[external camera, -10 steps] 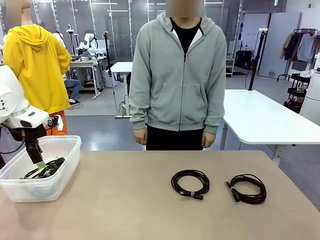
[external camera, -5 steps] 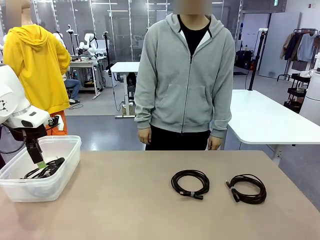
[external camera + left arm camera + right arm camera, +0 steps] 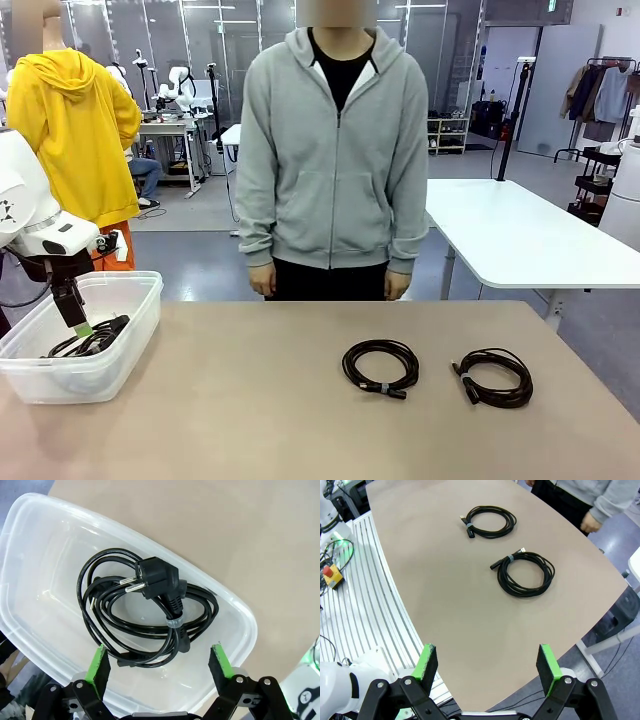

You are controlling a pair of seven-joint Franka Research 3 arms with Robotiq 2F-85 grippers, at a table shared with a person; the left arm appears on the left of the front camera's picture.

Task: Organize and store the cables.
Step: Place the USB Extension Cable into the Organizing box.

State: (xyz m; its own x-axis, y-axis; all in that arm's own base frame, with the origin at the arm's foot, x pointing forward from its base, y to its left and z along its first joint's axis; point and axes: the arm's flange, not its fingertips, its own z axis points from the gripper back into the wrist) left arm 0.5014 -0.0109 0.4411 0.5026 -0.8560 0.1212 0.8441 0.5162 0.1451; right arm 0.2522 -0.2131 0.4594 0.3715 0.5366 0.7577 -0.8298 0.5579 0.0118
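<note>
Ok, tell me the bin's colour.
Clear, see-through; the bin shows best in the left wrist view.

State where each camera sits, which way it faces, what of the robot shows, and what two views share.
Front view: fixed on the robot's side, facing the person across the table; left tool, open, at the clear bin.
Left wrist view: on the left arm, looking down past its pads at a coiled cable in the bin.
Right wrist view: on the right arm, looking past the open right tool over the table.
Shared: front and right wrist views both show two coiled cables on the table.
</note>
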